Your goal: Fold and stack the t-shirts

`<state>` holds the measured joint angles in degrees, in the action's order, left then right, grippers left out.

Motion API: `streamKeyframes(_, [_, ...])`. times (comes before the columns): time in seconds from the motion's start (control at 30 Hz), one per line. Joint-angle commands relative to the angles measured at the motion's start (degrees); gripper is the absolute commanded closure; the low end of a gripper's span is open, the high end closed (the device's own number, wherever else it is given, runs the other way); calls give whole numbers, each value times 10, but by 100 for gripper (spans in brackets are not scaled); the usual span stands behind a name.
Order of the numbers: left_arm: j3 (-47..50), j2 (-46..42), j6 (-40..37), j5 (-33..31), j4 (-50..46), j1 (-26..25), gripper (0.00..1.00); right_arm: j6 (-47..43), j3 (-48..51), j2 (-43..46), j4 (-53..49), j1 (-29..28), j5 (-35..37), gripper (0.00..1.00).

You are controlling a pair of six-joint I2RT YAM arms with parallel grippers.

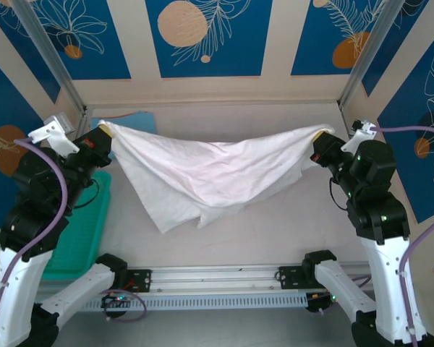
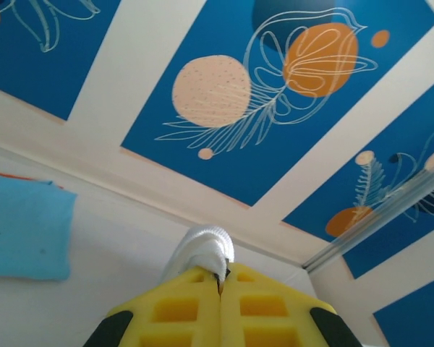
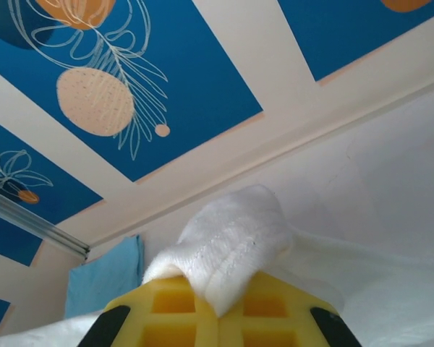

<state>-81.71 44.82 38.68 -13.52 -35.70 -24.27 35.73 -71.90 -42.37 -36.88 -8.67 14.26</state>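
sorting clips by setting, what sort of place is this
Probably a staged robot test cell, not a home: a table boxed in by blue decorative wall panels and metal frame posts, with a left arm and right arm at either end of an aluminium rail, stretching a white t-shirt between them.

We find the overhead view evenly and softly lit, without hard glare. The light seems to come from above, though its source lies outside the picture: the hanging white t-shirt [image 1: 210,173] throws only a faint, diffuse shadow on the table [image 1: 275,231] beneath it. The cloth's brightest folds wash out and lose crease detail, and the whole overhead picture is slightly soft and grainy. In both wrist views we see the yellow fingers [image 2: 181,311] at the bottom edge rendered soft, while the blue wall panels [image 2: 275,130] behind stay clearer. In the right wrist view the white cloth nearly merges with the pale table.
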Motion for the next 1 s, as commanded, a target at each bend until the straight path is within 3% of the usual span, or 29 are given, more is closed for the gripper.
streamKeyframes(0.0, [-36, -6, 4, 20, 32, -2, 100, -24, -12, 32, 31, -2, -12, 100])
streamKeyframes(0.27, [-49, 28, 27, 5, -12, -2, 100, -5, -34, 10, -31, -2, 30, 100])
streamKeyframes(0.53, [-14, 30, 33, 80, 4, -2, 100, -10, 5, 66, -28, -2, -18, 100])
streamKeyframes(0.7, [-21, 28, 38, 60, -20, -2, 100, -1, 1, 75, -36, -2, -16, 100])
streamKeyframes(0.87, [-82, 117, 50, 13, -68, 4, 100, -1, -40, -20, -68, -1, 44, 100])
streamKeyframes(0.97, [-122, 226, 73, 51, -89, 28, 100, -17, -82, -139, -107, 1, 80, 100])
